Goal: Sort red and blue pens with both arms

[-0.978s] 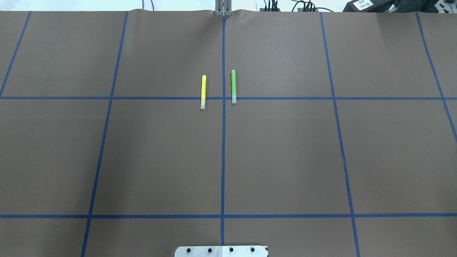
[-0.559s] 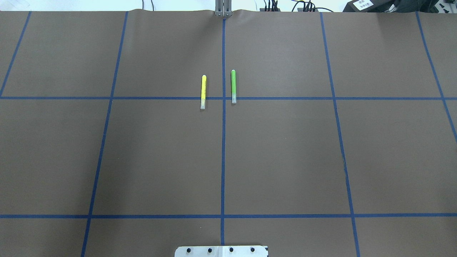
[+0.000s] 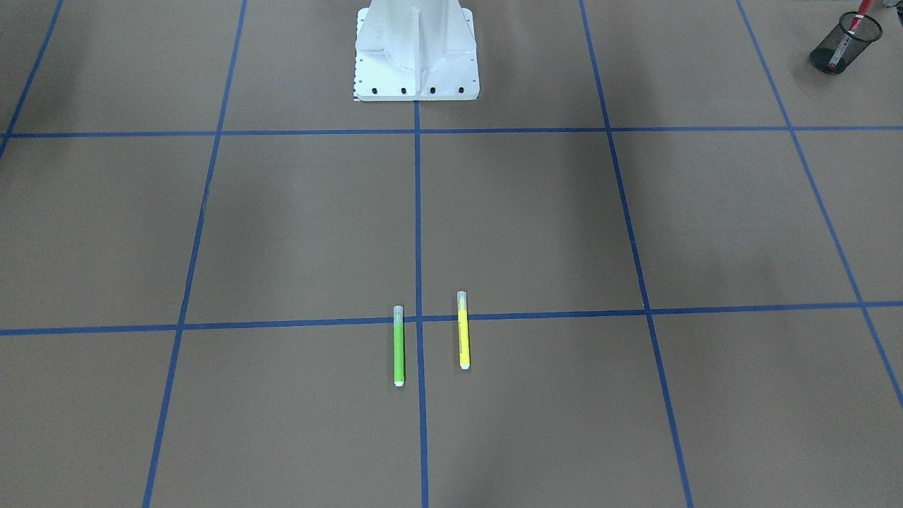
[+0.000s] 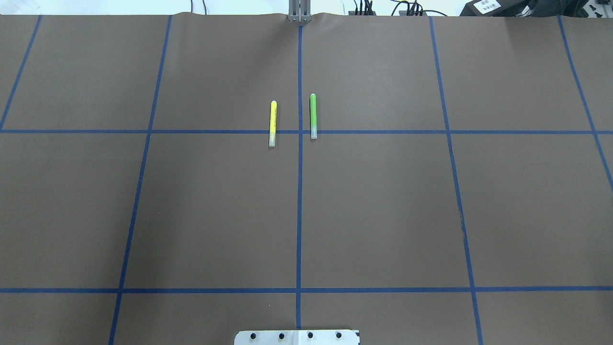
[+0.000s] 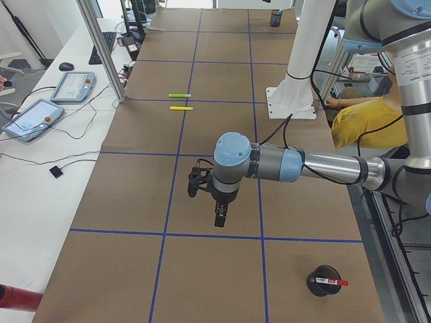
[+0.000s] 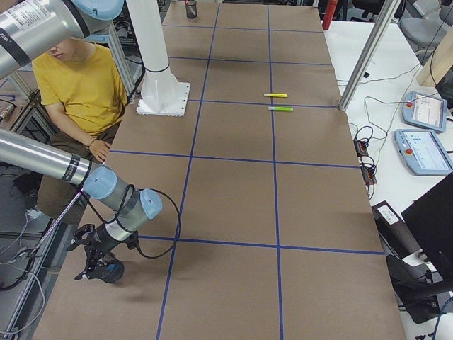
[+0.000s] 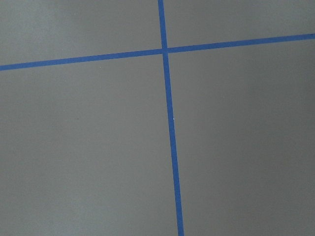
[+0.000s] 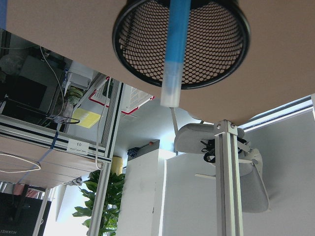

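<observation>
Brown paper-covered table [image 4: 383, 215], gridded with blue tape lines [image 4: 299, 215]. Item one: white-barrelled red pen [image 3: 853, 22] with a red cap, leaning in a black wire-mesh cup [image 3: 825, 58] at the table's left end, on the robot's side. Item two: bright blue pen [image 8: 176, 44] with a translucent cap, standing in a second black mesh cup [image 8: 216, 54] at the right end, its capped end reaching past the rim. The silver-grey left arm [image 5: 316, 165] stretches level over the table, wrist bent down; the black left gripper [image 5: 219, 217] hangs point-down above bare paper near a tape crossing, apart from the first cup, and I cannot tell whether its fingers are spread or closed. The right arm [image 6: 42, 164] slants low, with the right gripper [image 6: 90, 265] directly over the second cup; its hold on anything cannot be told. A yellow marker [image 4: 272, 122] and a green marker [image 4: 313, 115] lie parallel at mid-table, one either side of the centre line. A white bolted pedestal [image 3: 416, 49] stands at the near edge, and a person in a yellow shirt [image 6: 78, 85] sits behind it.
</observation>
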`<state>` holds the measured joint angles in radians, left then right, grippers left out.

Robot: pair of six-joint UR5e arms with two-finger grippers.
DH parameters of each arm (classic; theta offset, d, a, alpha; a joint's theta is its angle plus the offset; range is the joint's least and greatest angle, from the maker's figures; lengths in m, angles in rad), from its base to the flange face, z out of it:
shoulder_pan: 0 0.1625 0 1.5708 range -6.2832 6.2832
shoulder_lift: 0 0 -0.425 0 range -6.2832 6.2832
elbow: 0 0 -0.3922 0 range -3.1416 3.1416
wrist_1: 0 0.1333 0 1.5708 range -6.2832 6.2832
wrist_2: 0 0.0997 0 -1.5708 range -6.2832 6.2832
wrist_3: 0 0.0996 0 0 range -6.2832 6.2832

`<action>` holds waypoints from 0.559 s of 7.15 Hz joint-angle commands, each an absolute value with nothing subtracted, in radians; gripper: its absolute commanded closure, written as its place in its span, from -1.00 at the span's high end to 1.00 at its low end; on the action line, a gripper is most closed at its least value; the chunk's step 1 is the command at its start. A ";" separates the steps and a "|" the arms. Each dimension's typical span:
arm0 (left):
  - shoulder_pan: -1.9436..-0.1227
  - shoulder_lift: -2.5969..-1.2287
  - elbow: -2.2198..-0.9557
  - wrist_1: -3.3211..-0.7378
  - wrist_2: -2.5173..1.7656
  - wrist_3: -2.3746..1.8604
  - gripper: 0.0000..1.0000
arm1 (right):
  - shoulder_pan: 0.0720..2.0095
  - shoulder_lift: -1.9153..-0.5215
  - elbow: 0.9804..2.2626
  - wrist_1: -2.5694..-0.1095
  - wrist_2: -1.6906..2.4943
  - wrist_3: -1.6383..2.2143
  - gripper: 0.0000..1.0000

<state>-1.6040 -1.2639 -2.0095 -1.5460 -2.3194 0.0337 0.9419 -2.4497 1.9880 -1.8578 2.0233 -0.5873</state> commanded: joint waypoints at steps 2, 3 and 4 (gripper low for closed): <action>-1.605 -1.264 -2.010 -1.545 -2.326 0.031 1.00 | 0.943 -2.410 1.988 -1.856 2.020 -0.603 1.00; -1.605 -1.262 -2.010 -1.545 -2.326 0.031 1.00 | 0.945 -2.361 1.988 -1.865 2.013 -0.603 1.00; -1.603 -1.262 -2.010 -1.545 -2.326 0.028 1.00 | 0.948 -2.306 1.988 -1.871 1.997 -0.603 1.00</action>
